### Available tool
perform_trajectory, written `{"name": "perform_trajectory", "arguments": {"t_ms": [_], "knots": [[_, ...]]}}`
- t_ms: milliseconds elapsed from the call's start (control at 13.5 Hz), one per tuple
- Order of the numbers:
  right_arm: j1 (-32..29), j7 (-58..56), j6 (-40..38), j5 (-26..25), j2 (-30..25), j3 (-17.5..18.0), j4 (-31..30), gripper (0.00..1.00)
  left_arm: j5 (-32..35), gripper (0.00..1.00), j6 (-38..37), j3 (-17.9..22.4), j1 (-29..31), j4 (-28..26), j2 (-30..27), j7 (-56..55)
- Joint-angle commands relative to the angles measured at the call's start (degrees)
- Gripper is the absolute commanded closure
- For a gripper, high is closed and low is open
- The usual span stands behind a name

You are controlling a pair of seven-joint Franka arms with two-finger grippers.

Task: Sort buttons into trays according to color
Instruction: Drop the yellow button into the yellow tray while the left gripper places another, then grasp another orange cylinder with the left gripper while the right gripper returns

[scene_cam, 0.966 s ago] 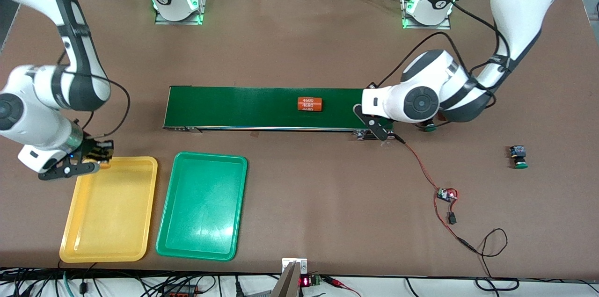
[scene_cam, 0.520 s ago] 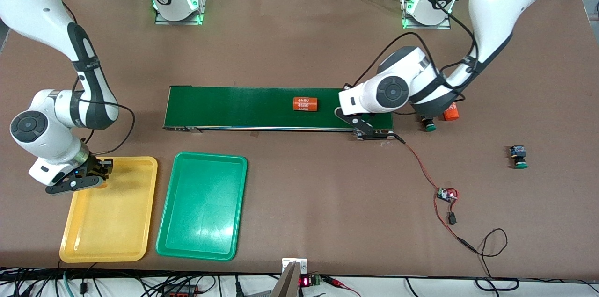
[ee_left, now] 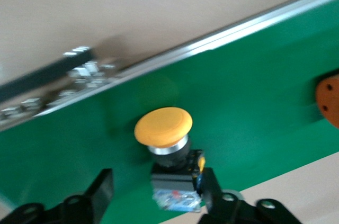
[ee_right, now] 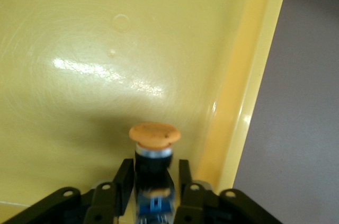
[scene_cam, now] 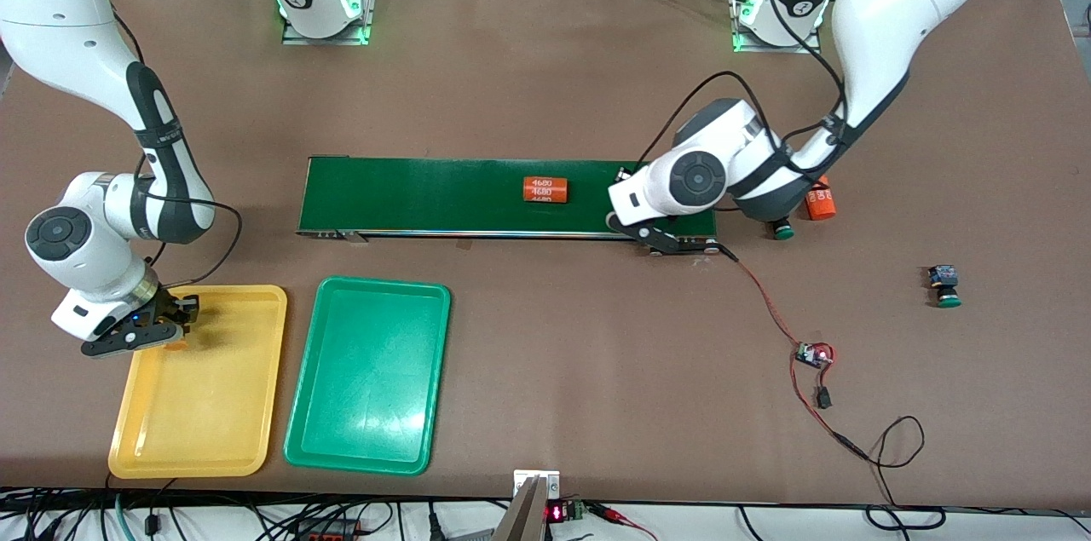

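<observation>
A brown table [scene_cam: 528, 81] is seen from above, with both arm bases bolted along its edge farthest from the front camera and cables hanging along the nearest edge. A dark-green belt [scene_cam: 443, 196] lies across the middle, and an orange cylinder [scene_cam: 545, 189] with white print is carried on it. A second cylinder [scene_cam: 820, 204] lies off the belt toward the left arm's end. A small circuit board [scene_cam: 812, 353] with red wires is found nearer to the camera. The yellow tray [scene_cam: 204, 405] and green tray [scene_cam: 368, 388] are set side by side toward the right arm's end.

The left gripper [scene_cam: 663, 239] is held low over the belt's end. Its fingers [ee_left: 100, 192] are spread, and the belt button [ee_left: 163, 128] stands between them on the belt: an orange-yellow cap, a silver collar and a dark body. One finger is seen against the body, the other apart from it.

The right gripper [scene_cam: 162, 328] is placed over the yellow tray's corner. Its fingers [ee_right: 125, 180] are slightly parted, just beside the dark body of the tray button [ee_right: 154, 134], whose orange-yellow cap is seen above the tray floor by the rim.

One green button [scene_cam: 781, 230] rests just beside the second cylinder, partly under the left arm. The other green button [scene_cam: 944, 285] lies alone, well apart from both trays.
</observation>
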Motion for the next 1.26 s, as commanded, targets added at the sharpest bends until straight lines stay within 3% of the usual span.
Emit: {"name": "perform_trajectory", "arguments": {"t_ms": [0,297,520,669,892,1041,1189], "knots": [[-0.4,-0.3,1.2,0.0,0.1,0.1,0.6,0.0,1.6,0.0,-7.6,-0.9,1.7,5.0,-3.2,-1.0],[-0.2,-0.6,-0.6,0.2,-4.6,0.5,-3.0,0.0,1.4,0.0,-13.4,-0.8,5.4,10.0,-3.6,-0.7],[1.8,0.4,-11.7,6.4,-11.5,1.2,-5.9,0.0,2.1,0.0,-17.1,1.2,13.0,11.2,-3.2,-0.6],[3.5,5.5,-22.3,6.6,-16.2,2.1,-5.9,0.0,2.4,0.0,-19.0,3.3,15.4,10.0,-2.9,-0.2],[4.2,12.2,-30.8,6.7,-22.8,5.0,-7.9,0.0,2.7,0.0,-20.2,7.6,18.1,5.3,-2.9,0.2],[5.0,16.6,-33.3,7.2,-27.7,7.1,-10.9,0.0,4.5,0.0,-18.6,7.6,20.7,0.4,-3.5,0.3],[5.1,22.7,-38.6,11.4,-32.3,10.4,-12.4,0.0,8.8,0.0,-15.9,7.4,22.2,-2.9,-4.1,0.2]]}}
